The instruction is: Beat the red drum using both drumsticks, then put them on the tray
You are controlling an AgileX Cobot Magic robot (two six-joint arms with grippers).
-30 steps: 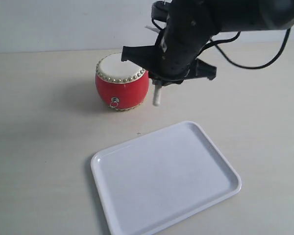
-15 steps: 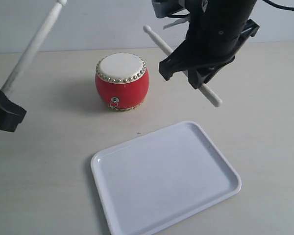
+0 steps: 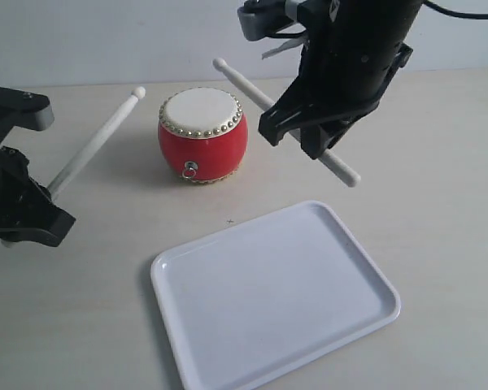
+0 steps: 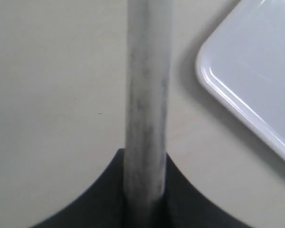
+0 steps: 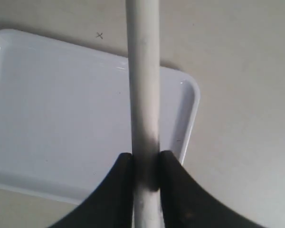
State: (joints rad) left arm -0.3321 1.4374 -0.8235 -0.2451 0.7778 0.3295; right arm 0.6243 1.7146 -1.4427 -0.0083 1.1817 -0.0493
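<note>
The red drum [image 3: 202, 135] with its cream skin stands on the table behind the white tray [image 3: 276, 294]. My left gripper [image 3: 39, 205], low at the left, is shut on one pale drumstick [image 3: 93, 148]; its bead tip hangs just left of the drum, level with the rim. My right gripper [image 3: 313, 140], raised to the drum's right, is shut on the other drumstick [image 3: 246, 84], whose tip is up beside the drum's far right edge. In the left wrist view the jaws [image 4: 145, 161] clamp the stick [image 4: 147, 90]. In the right wrist view the jaws [image 5: 145, 159] clamp the stick [image 5: 142, 71] above the tray [image 5: 61, 109].
The pale tabletop [image 3: 439, 211] runs back to a light wall. A tray corner [image 4: 247, 71] shows beside the left stick. The right arm and its black cable [image 3: 464, 12] fill the upper right above the table.
The left stick has swung down from a steep raised angle, its tip now beside the drum. The right stick lifted off the drum a second ago and has since shifted slightly left.
</note>
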